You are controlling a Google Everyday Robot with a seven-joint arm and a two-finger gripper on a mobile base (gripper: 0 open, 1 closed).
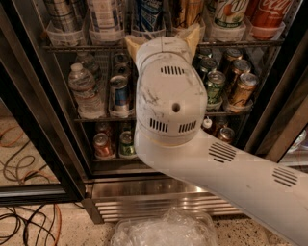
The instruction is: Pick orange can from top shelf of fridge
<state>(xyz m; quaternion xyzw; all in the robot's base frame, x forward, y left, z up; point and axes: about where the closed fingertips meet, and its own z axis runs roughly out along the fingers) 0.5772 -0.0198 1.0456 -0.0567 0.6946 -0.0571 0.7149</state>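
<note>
Camera view. The white arm point(231, 178) enters from the lower right and bends up into a rounded, vented wrist housing point(168, 91) that fills the middle of the frame, pointing into the open fridge point(144, 192). The gripper point(162, 36) sits at the level of the top shelf point(72, 48). Its two tan fingers point(193, 34) show on either side of the housing, set well apart. The housing hides the gap between them, and nothing is seen in their hold.

The orange can point(186, 10) stands upright on the top shelf in a clear lane tray, just above the right-hand finger and up and right of the gripper's middle. Whether they touch cannot be told. The can is glossy amber with darker streaks, and the frame edge cuts off its upper part.
</note>
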